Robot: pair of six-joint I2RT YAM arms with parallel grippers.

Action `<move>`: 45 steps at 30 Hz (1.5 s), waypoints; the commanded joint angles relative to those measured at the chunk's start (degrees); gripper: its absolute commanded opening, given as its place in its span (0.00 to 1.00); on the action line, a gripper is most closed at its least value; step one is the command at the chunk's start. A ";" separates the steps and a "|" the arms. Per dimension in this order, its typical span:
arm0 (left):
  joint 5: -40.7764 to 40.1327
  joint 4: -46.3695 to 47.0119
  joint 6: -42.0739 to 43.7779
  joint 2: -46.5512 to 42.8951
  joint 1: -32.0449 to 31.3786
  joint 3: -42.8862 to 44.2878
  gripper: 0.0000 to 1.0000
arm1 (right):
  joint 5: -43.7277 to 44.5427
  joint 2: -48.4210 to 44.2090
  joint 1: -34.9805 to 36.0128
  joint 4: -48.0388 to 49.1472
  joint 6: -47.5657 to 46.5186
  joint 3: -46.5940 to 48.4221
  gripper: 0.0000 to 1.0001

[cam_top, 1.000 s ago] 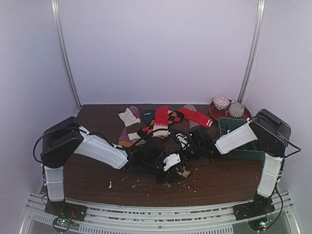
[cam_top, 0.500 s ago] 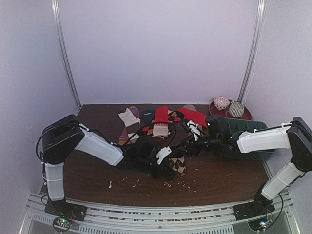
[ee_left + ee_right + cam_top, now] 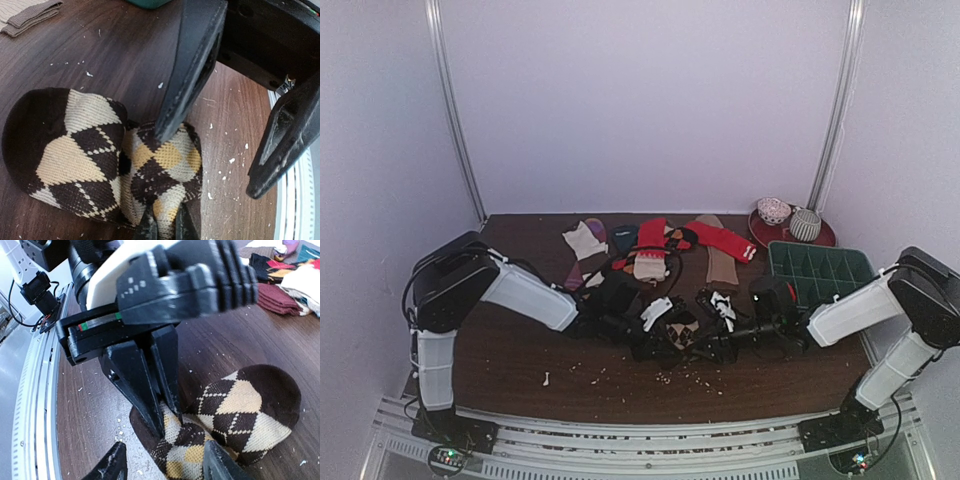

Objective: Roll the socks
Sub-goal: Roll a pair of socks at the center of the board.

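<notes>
I put this at partway through a later sock, with most of the job still ahead. The brown diamond sock [image 3: 100, 155] sits low in the middle of the overhead view, on the table [image 3: 520, 370] between my two arms. It is bunched into a short, fat lump, doubled over on itself but not a tight roll.

My left gripper [image 3: 165, 226] is pinched shut on the lump's near edge; in the left wrist view the fingertips meet on the cloth at the bottom of the frame. My right gripper [image 3: 167, 467] stands with its jaws wide apart and holds nothing. One finger rests at the middle of the lump and the other hangs off to the side over bare wood.

The red sock [image 3: 720, 238] lies flat and unrolled at the upper middle of the overhead view, well away from both grippers, beside a loose heap of other socks [image 3: 590, 245]. At the upper right, a red plate [image 3: 823, 238] carries a patterned bowl and a striped cup. A green tray [image 3: 820, 270] sits just below the plate.

To my eye the brown sock needs tucking and tightening, and the red one has not been started.
</notes>
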 commanded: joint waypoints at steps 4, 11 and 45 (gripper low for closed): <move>-5.18 -23.06 2.64 8.03 0.56 -3.95 0.00 | 1.33 3.22 0.80 0.41 -7.16 2.65 0.54; -5.11 -24.87 4.70 8.46 1.61 -3.49 0.00 | 2.84 6.33 0.89 -0.46 -6.23 2.11 0.54; -14.24 1.52 9.99 -9.75 2.30 -7.11 0.70 | -2.90 17.29 1.22 -5.29 27.20 -3.48 0.15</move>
